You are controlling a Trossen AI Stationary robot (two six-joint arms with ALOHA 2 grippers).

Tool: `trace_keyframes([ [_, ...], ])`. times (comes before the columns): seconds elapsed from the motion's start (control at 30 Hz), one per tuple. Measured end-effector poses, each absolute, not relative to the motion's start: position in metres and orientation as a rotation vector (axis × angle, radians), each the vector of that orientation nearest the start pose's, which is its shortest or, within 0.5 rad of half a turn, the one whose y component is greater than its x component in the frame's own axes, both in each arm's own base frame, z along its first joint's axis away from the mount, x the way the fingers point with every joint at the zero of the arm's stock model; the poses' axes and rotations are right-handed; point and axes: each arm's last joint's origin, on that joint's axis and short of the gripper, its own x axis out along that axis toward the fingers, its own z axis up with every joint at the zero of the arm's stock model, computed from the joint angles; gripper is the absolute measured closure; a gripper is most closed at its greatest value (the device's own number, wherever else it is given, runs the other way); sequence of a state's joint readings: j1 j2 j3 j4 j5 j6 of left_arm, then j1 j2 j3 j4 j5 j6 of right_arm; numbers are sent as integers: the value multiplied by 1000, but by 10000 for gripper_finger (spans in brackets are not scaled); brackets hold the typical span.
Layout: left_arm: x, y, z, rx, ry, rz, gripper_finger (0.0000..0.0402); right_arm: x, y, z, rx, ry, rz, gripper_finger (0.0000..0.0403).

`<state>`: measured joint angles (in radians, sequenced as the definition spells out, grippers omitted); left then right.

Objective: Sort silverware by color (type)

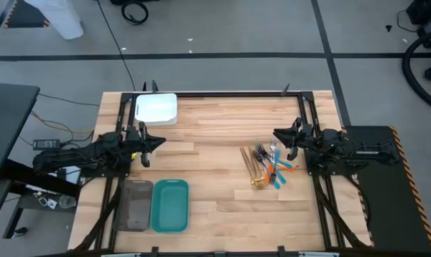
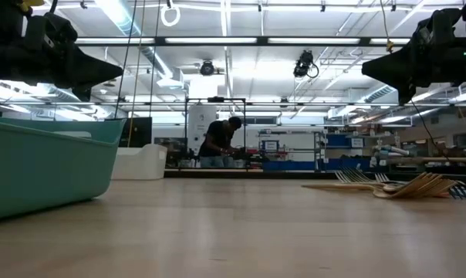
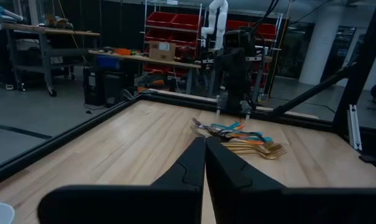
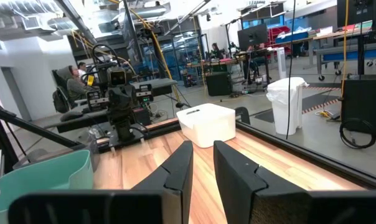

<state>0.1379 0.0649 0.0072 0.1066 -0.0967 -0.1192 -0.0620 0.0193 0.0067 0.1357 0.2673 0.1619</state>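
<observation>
The silverware (image 1: pixel 267 168) lies in one loose heap on the wooden table, right of the middle: gold, dark metal, teal-blue and orange pieces crossing one another. It also shows in the left wrist view (image 3: pixel 238 134) and in the low view (image 2: pixel 403 185). My right gripper (image 1: pixel 278 135) hangs level just beyond the heap's far right side, its fingers (image 4: pixel 235 168) apart with nothing between them. My left gripper (image 1: pixel 158 142) hangs level at the table's left side, far from the heap, its fingers (image 3: pixel 191 165) shut on nothing.
A white tray (image 1: pixel 156 108) stands at the far left. A grey tray (image 1: pixel 135 205) and a teal tray (image 1: pixel 170 205) stand side by side at the near left. Bare wood lies between the trays and the heap. A black frame (image 1: pixel 222 93) borders the table.
</observation>
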Motion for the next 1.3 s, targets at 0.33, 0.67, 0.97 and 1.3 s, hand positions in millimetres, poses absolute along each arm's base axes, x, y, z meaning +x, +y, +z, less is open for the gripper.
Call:
trace_keyframes([
  [0.33,100,17,174,-223,-101,225,381,96,-14,180,183,-176,-323,328],
  [0.67,98,16,183,-336,-208,202,381,91,-13,198,337,-397,-265,328],
  [0.97,96,13,194,-412,-312,76,381,90,-15,200,557,-461,-286,328],
  [1.3,93,14,208,-330,-365,76,381,95,-14,209,422,-307,-288,328],
])
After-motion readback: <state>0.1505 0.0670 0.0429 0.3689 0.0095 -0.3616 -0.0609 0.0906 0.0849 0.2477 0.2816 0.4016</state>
